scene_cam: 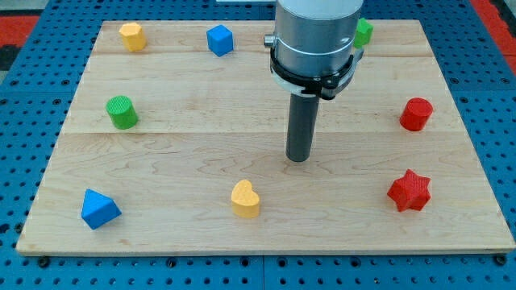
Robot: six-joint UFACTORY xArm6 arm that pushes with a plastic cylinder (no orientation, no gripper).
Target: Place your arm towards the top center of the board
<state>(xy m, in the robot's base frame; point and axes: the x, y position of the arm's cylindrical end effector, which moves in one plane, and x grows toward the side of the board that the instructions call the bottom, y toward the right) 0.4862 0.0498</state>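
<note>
On the worktop (161, 153), a blue triangular block (100, 209) sits near left, a green cylinder (122, 112) mid-left, a yellow block (132, 36) far left. A blue cube (219, 39) lies far, a yellow heart (245, 199) near. My tip (299, 159) rests around the board's centre, touching nothing; there is no claw. A green block (364, 32) peeks out far behind the arm. A red cylinder (416, 114) and red star (409, 191) stand right.

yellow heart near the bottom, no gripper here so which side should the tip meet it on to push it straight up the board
Meet the yellow heart on its bottom face, the one toward the view's bottom edge, coming from below. My tip now sits above it and to its right, apart from it, so it would probably have to circle round first. The heart's curved sides could let it slip aside; aim at the middle.
</note>
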